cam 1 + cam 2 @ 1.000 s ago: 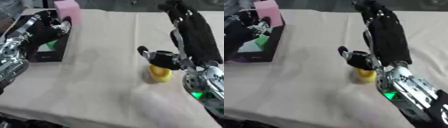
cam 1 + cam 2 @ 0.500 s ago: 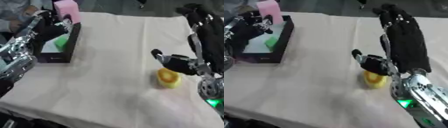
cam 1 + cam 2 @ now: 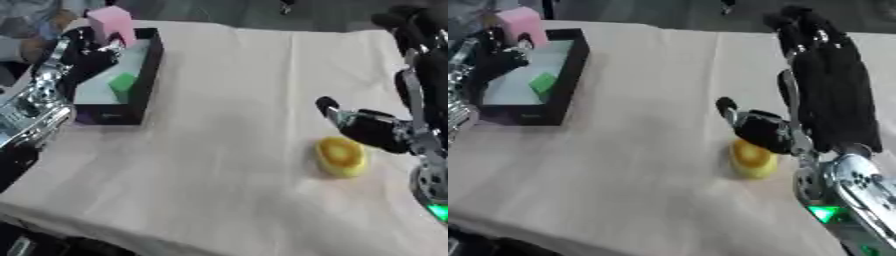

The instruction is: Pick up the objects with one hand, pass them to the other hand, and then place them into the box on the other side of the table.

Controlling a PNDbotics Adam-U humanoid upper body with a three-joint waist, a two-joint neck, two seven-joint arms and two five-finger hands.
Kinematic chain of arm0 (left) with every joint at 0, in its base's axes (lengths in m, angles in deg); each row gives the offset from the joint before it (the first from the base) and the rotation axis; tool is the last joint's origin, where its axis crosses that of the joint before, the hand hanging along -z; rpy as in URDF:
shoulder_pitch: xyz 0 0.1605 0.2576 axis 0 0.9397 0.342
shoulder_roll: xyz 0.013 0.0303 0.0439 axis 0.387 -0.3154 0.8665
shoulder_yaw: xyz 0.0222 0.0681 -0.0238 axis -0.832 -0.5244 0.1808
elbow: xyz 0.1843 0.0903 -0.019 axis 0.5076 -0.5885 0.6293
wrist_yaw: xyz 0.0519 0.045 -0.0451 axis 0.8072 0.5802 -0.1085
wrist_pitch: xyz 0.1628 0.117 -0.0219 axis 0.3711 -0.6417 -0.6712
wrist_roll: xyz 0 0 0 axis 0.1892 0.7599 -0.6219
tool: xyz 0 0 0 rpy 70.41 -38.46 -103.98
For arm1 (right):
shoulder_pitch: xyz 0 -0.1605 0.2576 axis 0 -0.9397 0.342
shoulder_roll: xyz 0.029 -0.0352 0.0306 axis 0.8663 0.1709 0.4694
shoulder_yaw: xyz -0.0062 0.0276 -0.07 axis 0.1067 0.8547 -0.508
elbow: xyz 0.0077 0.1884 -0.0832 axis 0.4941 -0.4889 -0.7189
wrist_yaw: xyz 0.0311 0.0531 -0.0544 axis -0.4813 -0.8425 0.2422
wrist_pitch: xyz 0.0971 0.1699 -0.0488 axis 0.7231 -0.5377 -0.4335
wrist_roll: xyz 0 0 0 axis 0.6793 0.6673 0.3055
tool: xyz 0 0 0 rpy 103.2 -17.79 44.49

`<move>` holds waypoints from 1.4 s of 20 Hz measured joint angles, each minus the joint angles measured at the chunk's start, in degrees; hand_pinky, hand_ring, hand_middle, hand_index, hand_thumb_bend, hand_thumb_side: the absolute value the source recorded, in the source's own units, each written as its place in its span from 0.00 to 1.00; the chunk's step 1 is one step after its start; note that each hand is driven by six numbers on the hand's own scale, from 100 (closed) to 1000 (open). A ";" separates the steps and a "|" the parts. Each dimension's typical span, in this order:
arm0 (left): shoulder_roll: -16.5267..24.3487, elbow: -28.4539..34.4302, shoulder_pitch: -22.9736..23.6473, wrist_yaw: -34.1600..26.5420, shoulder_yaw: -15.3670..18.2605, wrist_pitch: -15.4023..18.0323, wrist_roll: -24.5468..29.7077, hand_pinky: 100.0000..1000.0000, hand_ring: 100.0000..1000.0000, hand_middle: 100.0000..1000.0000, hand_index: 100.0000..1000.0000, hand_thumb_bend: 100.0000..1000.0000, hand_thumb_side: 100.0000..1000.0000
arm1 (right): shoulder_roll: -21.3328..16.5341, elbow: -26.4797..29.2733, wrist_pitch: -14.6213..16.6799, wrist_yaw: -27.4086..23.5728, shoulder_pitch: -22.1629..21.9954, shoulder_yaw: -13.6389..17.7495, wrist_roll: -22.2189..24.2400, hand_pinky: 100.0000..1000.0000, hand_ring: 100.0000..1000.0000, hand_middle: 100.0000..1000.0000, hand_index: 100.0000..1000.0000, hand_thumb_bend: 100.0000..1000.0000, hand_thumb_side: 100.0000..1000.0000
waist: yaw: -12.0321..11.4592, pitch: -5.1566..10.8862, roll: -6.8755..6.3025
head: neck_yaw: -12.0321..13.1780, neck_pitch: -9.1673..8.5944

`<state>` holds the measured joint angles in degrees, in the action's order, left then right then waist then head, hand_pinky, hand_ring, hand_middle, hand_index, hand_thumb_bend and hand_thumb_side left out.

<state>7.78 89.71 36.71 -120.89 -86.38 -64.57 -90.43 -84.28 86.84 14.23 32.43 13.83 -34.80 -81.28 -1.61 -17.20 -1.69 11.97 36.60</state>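
Yellow object (image 3: 340,156) lies ungrasped on the surface (image 3: 219,150) beside the open right robot hand (image 3: 372,129), while the box (image 3: 144,65) already holds a green piece (image 3: 123,85).

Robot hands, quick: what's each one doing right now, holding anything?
Left robot hand: over the black box, fingers too blurred to tell.
Right robot hand: open beside the yellow object, not holding it.

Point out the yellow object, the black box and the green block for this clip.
yellow object (image 3: 340,156), left eye view, on its rounded top face.
black box (image 3: 150,66), left eye view, on its right-hand wall.
green block (image 3: 122,84), left eye view, on its top, inside the box.
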 measured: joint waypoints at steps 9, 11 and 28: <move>-0.48 -5.10 -0.16 1.77 0.55 -0.15 0.15 1.00 0.76 0.64 0.65 0.00 0.19 | -0.45 0.00 0.01 -0.49 -0.24 0.19 -0.89 0.85 0.87 0.83 0.84 0.62 0.18 | 0.17 -0.11 0.00 | 0.31 0.00; -0.48 -5.40 -0.23 3.24 0.60 -0.63 0.63 1.00 0.80 0.68 0.74 0.00 0.11 | -0.47 0.00 0.01 -0.56 -0.28 0.21 -0.94 0.85 0.86 0.83 0.84 0.62 0.18 | 0.25 -0.11 0.00 | 0.39 0.00; -0.54 -5.23 -0.76 18.11 0.96 -9.83 9.83 1.00 0.89 0.75 0.86 0.05 0.26 | -0.90 0.00 0.98 -1.24 -0.46 0.53 -2.03 0.86 0.86 0.83 0.84 0.62 0.17 | 0.38 -0.11 0.00 | 0.50 0.00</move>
<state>7.23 84.47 35.95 -102.78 -85.42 -74.40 -80.60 -85.19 86.84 15.20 31.19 13.37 -34.27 -83.31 -1.23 -17.32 -1.69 12.47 36.60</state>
